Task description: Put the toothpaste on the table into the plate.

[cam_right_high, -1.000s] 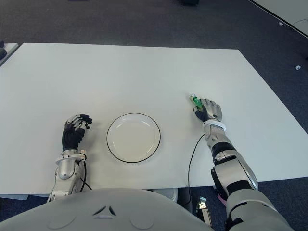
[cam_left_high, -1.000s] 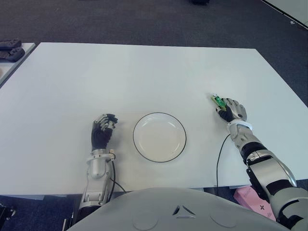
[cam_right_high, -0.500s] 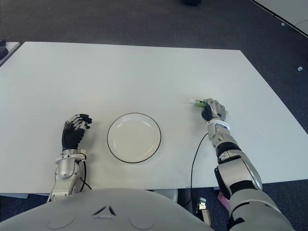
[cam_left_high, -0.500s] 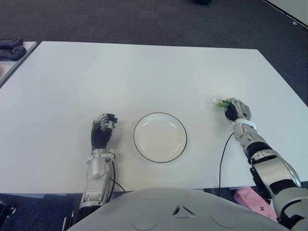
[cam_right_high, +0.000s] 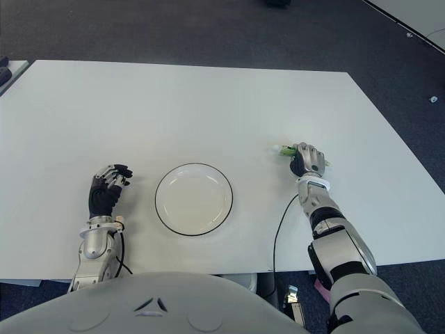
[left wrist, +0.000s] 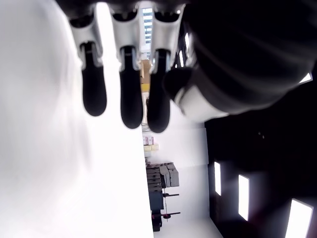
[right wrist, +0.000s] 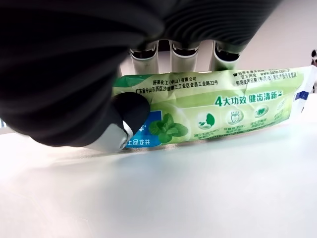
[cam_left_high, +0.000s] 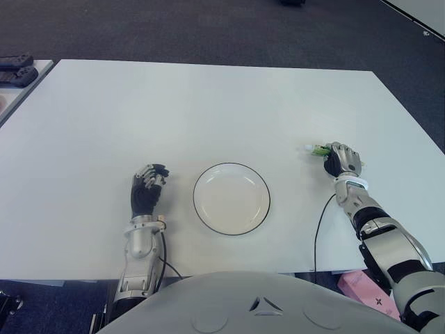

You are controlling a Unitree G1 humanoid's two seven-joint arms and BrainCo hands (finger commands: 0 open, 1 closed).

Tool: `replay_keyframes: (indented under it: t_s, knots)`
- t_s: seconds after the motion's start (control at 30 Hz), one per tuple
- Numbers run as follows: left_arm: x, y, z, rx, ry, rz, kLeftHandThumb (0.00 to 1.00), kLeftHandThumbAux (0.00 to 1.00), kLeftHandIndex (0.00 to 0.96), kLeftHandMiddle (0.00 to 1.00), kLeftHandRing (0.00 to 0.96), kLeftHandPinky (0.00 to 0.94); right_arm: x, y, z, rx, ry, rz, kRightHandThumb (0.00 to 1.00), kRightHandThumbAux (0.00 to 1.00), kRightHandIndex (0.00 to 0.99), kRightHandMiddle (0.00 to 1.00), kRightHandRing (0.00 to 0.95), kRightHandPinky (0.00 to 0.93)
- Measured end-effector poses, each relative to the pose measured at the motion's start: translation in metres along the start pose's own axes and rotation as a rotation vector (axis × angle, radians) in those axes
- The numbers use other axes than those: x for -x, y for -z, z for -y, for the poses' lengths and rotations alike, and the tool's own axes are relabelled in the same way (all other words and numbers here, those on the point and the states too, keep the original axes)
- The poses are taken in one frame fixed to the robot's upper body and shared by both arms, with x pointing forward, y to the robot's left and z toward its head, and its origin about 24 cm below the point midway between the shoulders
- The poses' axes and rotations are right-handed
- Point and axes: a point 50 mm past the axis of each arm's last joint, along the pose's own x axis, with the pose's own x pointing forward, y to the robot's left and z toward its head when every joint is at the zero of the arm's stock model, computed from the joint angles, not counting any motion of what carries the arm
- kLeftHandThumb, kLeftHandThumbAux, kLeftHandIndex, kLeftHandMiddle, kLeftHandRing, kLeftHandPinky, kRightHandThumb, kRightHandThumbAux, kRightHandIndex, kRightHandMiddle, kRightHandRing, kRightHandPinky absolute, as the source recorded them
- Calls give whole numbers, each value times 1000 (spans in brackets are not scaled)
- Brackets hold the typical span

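Observation:
A green toothpaste tube (cam_left_high: 316, 149) is held in my right hand (cam_left_high: 342, 160), to the right of the plate, its white cap end pointing left toward the plate. In the right wrist view the fingers wrap over the tube (right wrist: 223, 106) and the thumb (right wrist: 130, 111) presses its front, close above the white table (cam_left_high: 208, 104). The white plate (cam_left_high: 231, 198) with a dark rim sits near the table's front middle with nothing in it. My left hand (cam_left_high: 147, 188) shows idle just left of the plate, fingers relaxed and holding nothing.
A black cable (cam_left_high: 318, 229) runs from my right wrist over the table's front edge. Dark objects (cam_left_high: 14, 69) lie on a separate surface at the far left. A pink item (cam_left_high: 358, 282) shows below the table's right front corner.
My right hand has turned and curled around the tube, which swung from pointing away to pointing left. Little has moved in the last half second. The left hand stayed put.

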Motion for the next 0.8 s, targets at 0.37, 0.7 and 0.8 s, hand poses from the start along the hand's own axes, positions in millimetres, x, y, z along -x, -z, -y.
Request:
replay_keyframes:
  t_s: [0.37,0.7,0.8]
  knots:
    - [-1,0,0,0,-2,3,715,723,427,482,462,461,5,0,-1,-21,63,15,848,682,388,540,835,813]
    - [-1,-1,-1,1,-4,3,714,723,427,480,462,466,11,-9,4,-115,160,93,849,682,391,541,841,825]
    - [-1,-1,0,2,-3,5,714,723,427,480,462,463,15,-14,5,-146,182,126,849,682,391,542,843,830]
